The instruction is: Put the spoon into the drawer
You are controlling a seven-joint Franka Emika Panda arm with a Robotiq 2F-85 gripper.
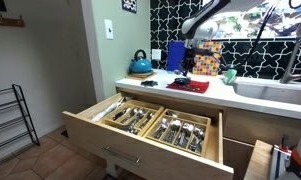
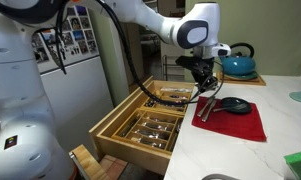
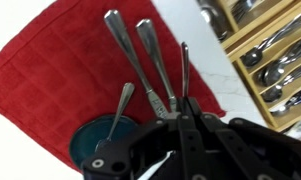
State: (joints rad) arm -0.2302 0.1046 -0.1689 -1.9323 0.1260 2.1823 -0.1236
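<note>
Gripper [image 3: 180, 120] is holding a single cutlery handle [image 3: 140, 55] above red cloth [image 3: 50, 70], nearly closed, probably risking spilling it before drawer [image 1: 130, 152].

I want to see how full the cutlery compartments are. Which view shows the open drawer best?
An exterior view shows the drawer best: front-on from above, its whole width, with cutlery in its compartments. In an exterior view it appears obliquely from one end, with the compartments foreshortened. The wrist view catches only a corner.

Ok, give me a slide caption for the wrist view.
Gripper holding cutlery above the red cloth, open drawer beside it.
</note>
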